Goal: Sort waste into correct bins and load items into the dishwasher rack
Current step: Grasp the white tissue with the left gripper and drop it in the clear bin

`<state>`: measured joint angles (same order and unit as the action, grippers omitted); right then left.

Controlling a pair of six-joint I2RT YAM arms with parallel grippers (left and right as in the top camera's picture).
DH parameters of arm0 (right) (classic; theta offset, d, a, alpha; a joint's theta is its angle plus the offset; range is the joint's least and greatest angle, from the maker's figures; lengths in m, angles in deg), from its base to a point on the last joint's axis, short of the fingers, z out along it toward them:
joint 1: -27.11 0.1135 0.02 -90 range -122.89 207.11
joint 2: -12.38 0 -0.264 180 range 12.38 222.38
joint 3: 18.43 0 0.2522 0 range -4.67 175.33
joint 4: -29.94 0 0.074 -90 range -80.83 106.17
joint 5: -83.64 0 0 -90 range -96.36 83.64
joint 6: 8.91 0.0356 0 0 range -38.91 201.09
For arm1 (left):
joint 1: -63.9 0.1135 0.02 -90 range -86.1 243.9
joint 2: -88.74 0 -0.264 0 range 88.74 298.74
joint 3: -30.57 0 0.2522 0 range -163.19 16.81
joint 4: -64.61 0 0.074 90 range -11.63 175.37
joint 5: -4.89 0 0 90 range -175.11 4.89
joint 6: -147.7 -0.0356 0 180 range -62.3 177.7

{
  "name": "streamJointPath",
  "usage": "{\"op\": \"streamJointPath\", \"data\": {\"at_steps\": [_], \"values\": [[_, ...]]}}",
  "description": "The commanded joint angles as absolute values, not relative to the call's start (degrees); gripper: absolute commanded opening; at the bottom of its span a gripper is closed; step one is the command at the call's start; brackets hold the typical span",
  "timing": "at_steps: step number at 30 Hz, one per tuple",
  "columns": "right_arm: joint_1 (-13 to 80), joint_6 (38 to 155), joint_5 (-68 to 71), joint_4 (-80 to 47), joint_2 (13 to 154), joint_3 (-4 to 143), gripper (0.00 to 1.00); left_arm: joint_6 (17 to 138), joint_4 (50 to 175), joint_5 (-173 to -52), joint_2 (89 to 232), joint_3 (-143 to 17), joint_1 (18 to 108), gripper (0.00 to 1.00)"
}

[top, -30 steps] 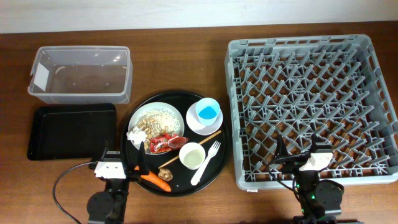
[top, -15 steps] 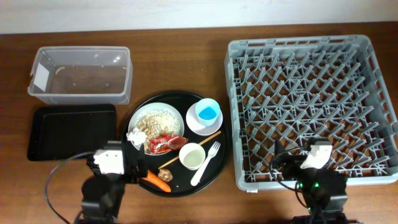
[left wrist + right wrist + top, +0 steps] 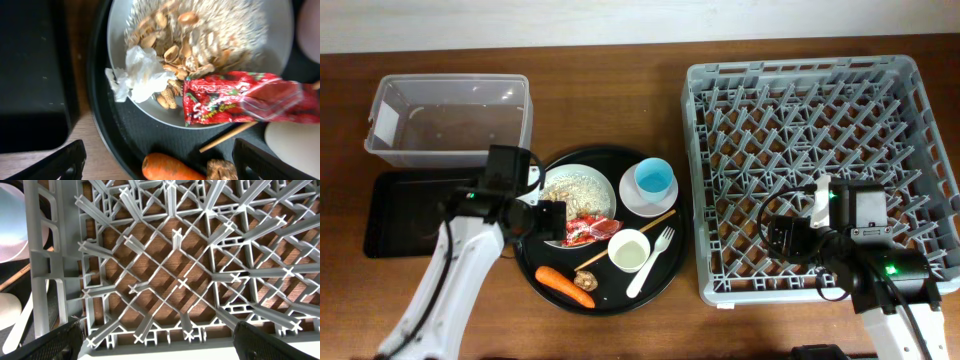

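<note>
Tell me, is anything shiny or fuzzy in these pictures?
Left wrist: the wrapper glints white, and the dark fingers at the bottom look fuzzy. Right wrist: the rack throws shadows on the table. Overhead: sharp, with glare on the tub.

so there's the white plate (image 3: 277,55) heaped with rice (image 3: 225,25) and pale shells (image 3: 175,52). Crumpled tissue (image 3: 142,75) on its left rim, red wrapper (image 3: 235,102) lying over its near edge, carrot (image 3: 167,170) just past that, grey rack (image 3: 820,165) well off to its right.

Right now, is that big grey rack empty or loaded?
Empty: the dishwasher rack shows only bare lattice and pegs, with no dishes visible inside.
</note>
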<state>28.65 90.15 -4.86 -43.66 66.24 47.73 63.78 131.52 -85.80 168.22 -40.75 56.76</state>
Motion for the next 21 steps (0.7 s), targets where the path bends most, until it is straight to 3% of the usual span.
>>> {"op": "streamJointPath", "data": {"at_steps": [1, 3, 4, 14, 15, 16, 18, 21], "values": [[28.96, 90.39, -5.63, -43.64, 66.15, 49.02, 0.99, 64.5, 128.39, -86.23, 177.05, -41.47, 57.04, 0.71], [28.96, 90.39, -5.63, -43.64, 66.15, 49.02, 0.99, 64.48, 124.94, -86.17, 180.18, -41.47, 57.04, 0.53], [28.96, 90.39, -5.63, -43.64, 66.15, 49.02, 0.99, 64.48, 124.15, -85.1, 180.98, -41.47, 57.04, 0.52], [28.96, 90.39, -5.6, -43.64, 66.15, 49.02, 0.99, 64.48, 119.89, -79.24, 183.02, -41.4, 57.02, 0.51], [28.96, 90.39, -5.63, -43.61, 66.15, 49.02, 0.99, 64.5, 119.95, -79.26, 184.33, -41.4, 57.04, 0.45], [28.96, 90.39, -5.63, -43.64, 66.15, 49.02, 0.99, 64.48, 120.06, -79.24, 184.72, -41.43, 57.04, 0.15], [28.96, 90.39, -5.69, -43.61, 66.15, 49.02, 0.99, 64.46, 120.0, -79.2, 184.5, -41.64, 57.57, 0.01], [28.96, 90.39, -5.78, -43.61, 66.15, 49.02, 0.99, 64.48, 124.37, -75.77, 182.91, -46.08, 57.68, 0.01]]}}
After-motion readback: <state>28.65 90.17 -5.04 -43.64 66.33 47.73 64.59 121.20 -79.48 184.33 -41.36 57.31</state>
